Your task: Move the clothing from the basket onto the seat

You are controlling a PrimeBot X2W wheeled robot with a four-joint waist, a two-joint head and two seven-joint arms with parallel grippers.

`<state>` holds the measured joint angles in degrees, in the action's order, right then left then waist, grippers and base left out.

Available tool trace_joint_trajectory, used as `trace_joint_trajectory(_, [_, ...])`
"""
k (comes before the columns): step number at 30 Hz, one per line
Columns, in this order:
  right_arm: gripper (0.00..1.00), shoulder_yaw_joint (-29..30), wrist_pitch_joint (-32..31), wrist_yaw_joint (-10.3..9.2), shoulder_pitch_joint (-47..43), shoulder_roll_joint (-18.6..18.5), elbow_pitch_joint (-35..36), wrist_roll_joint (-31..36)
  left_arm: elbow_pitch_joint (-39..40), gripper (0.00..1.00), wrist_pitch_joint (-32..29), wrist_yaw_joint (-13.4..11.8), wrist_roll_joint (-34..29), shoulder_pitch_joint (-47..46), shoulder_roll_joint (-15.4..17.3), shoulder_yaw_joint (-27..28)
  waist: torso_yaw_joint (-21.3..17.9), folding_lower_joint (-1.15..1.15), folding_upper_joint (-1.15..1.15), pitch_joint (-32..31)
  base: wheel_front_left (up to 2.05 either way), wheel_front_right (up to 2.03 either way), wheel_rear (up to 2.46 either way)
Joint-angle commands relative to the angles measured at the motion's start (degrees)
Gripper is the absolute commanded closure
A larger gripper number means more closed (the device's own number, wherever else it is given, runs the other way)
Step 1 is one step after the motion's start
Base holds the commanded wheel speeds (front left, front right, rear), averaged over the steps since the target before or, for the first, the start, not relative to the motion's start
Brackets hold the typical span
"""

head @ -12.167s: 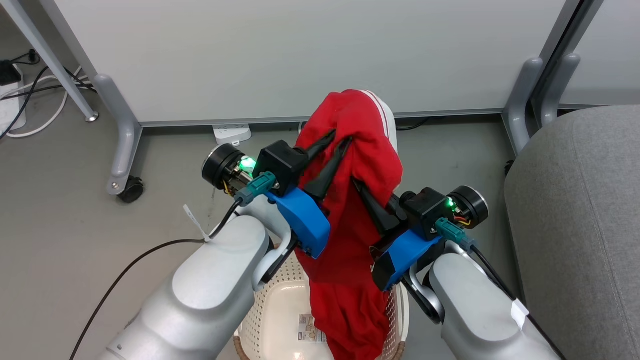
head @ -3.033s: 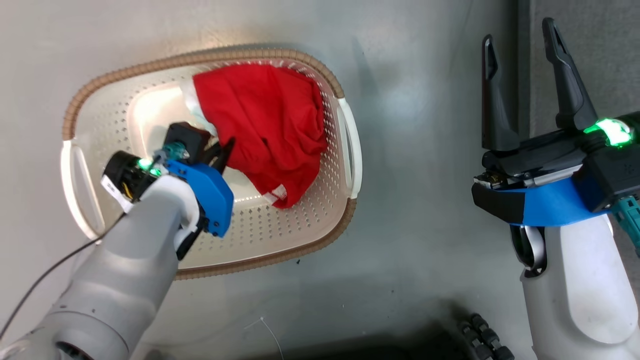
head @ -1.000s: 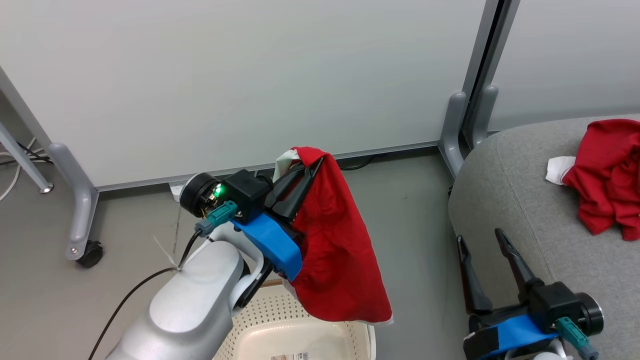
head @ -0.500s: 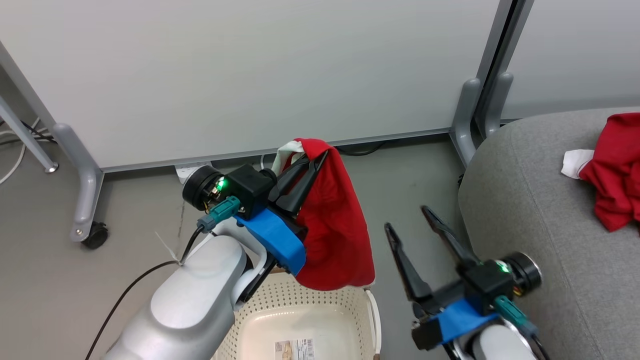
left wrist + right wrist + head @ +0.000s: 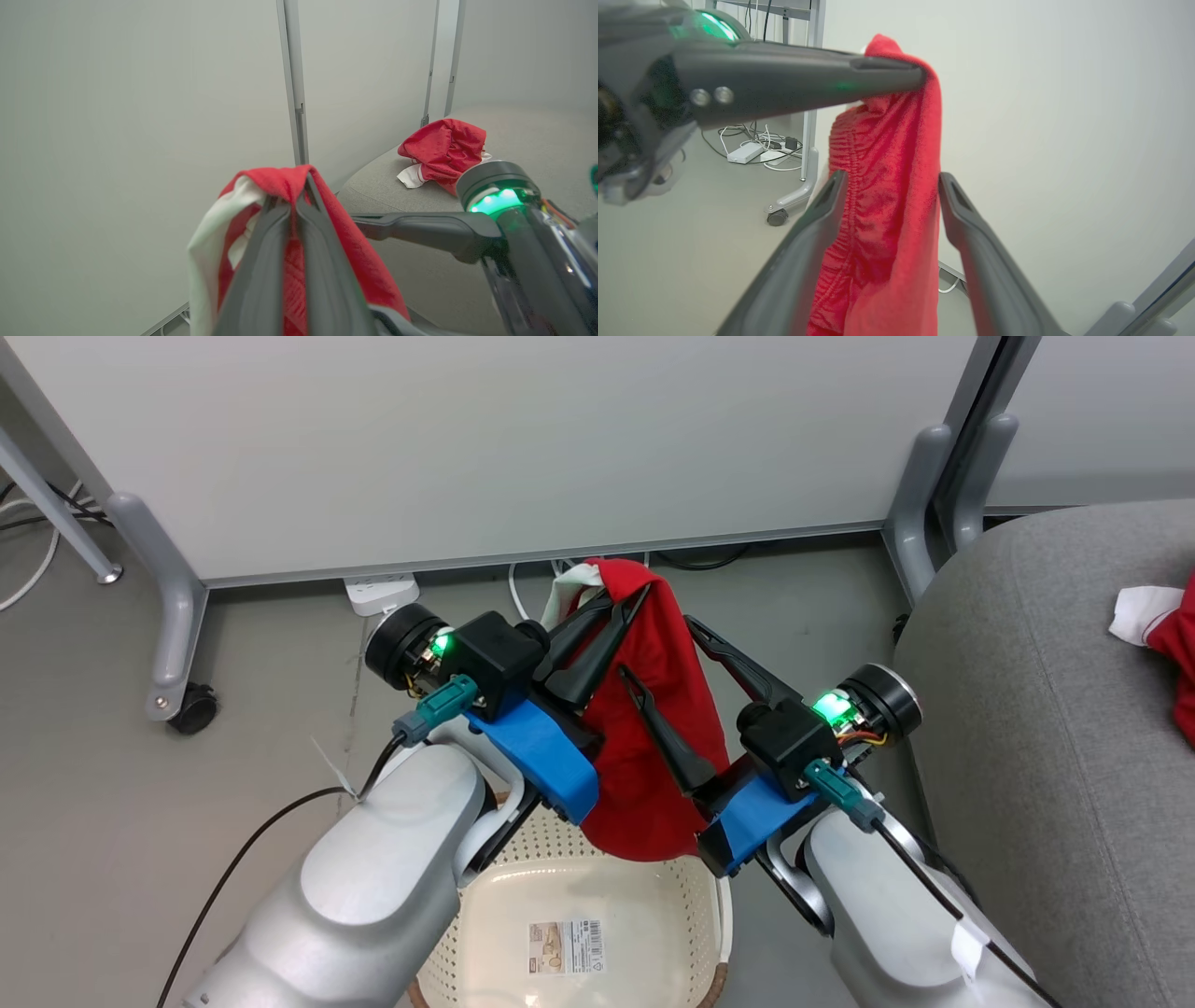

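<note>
basket [image 5: 653, 905]: sticker [image 5: 564, 947] on its floor
left gripper [image 5: 627, 595]: clamped on the red garment [image 5: 653, 747] above
right gripper [image 5: 657, 646]: spread wide around it, came over from the seat [image 5: 1027, 709]

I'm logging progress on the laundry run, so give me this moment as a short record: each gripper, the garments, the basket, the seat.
left gripper: shut on the top of the held garment, high above the basket
right gripper: open, one finger on each side of the hanging held garment
held garment: red with white trim, hanging over the basket
second garment: red, bunched on the seat
basket: no clothing in the part in view; sticker on its bottom
seat: grey, on the robot's right
</note>
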<state>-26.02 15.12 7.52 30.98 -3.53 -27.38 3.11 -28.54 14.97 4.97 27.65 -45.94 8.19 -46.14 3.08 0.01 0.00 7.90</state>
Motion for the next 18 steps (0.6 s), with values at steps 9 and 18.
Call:
trace_joint_trajectory(9, [1.00, -1.4, 0.0, -0.06, 6.5, 0.7, -12.4, -0.9, 0.4, 1.00, 0.3, 0.5, -0.7, -1.5, -0.8, -0.5, 1.7, -0.01, 0.00, 2.3, 0.00, 0.00, 0.00])
trace_joint_trajectory(18, [1.00, -3.4, 0.0, -0.06, 7.0, 0.7, -12.3, -4.4, -0.3, 1.00, 0.3, 0.7, -0.7, -1.0, -0.5, 0.1, 1.0, -0.01, 0.00, 2.3, 0.00, 0.00, 0.00])
